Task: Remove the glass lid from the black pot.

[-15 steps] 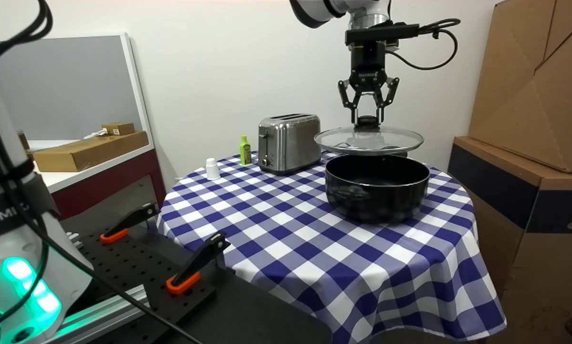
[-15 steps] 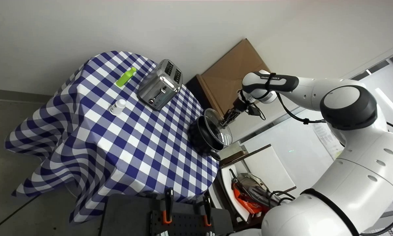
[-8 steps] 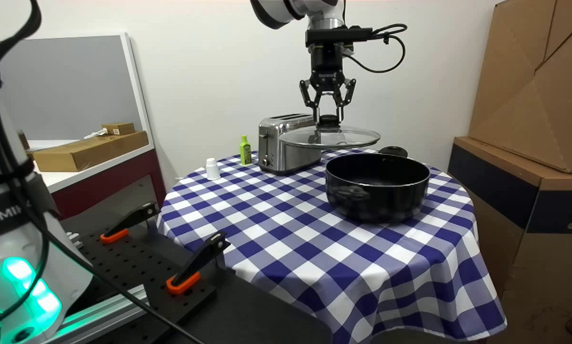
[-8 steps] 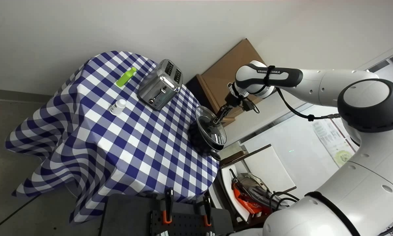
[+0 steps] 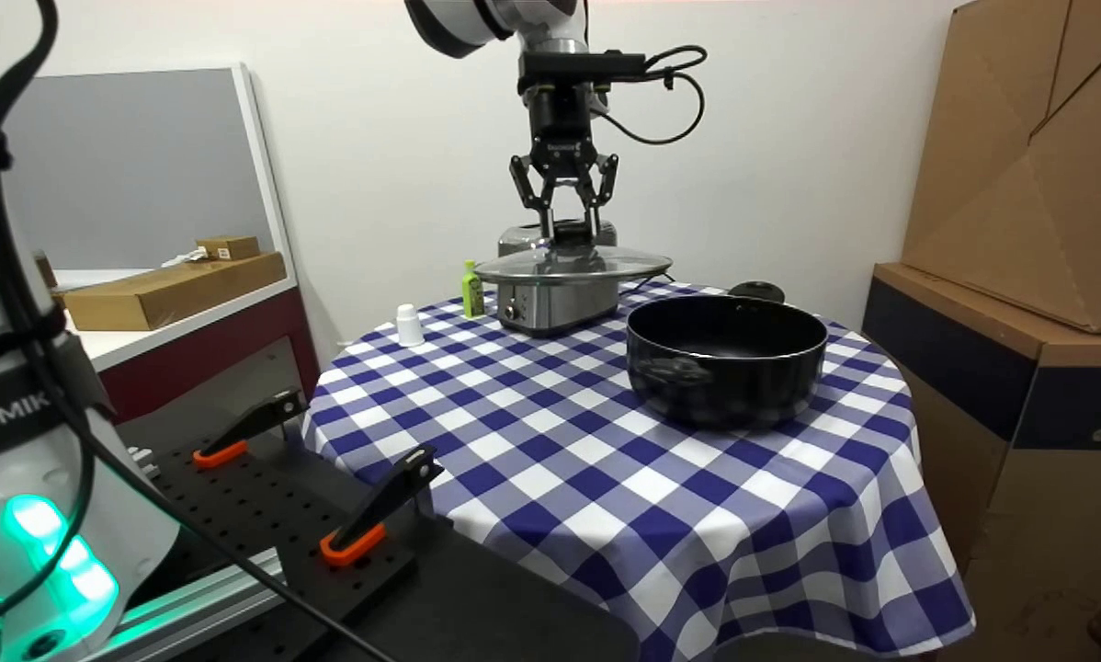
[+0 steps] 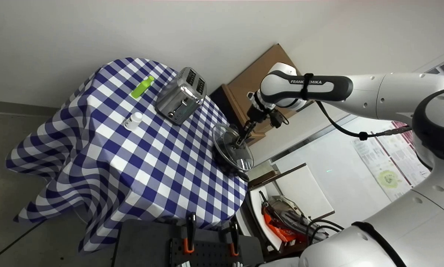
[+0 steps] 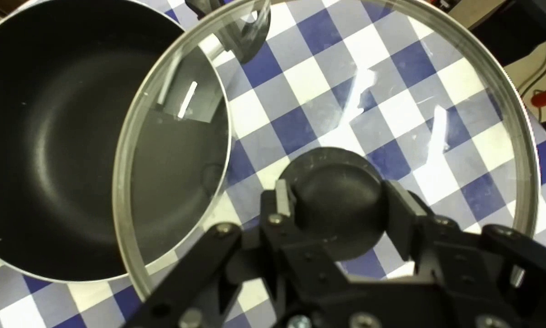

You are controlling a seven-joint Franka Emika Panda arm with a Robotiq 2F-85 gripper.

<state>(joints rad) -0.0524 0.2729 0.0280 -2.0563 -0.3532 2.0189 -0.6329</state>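
Nearest in an exterior view, you have two black-handled clamps [image 5: 380, 504] with orange ends on the dark pegboard [image 5: 279, 510]. Past them spreads the blue-and-white checked cloth [image 5: 550, 423], and on it sits your black pot [image 5: 725, 391] with its dark inside in plain sight and a side handle [image 5: 758, 291] at its far edge. Off to its side, your gripper [image 5: 570, 228] points down, its fingers [image 7: 401, 223] pinching the black knob [image 7: 339, 187] from both sides, so you are grasping the glass lid [image 5: 573, 267]. The lid hangs about level in the air, apart from the pot; through its glass the wrist view shows you part of the pot. Behind it, on the cloth, you see the silver toaster [image 6: 179, 98], partly hidden by the lid in an exterior view, with a small white container [image 6: 133, 121] and a green bottle [image 6: 142, 87] near it. Beyond the cloth stand cardboard boxes [image 5: 1033, 165], and farthest back is the pale wall [image 5: 376, 165]
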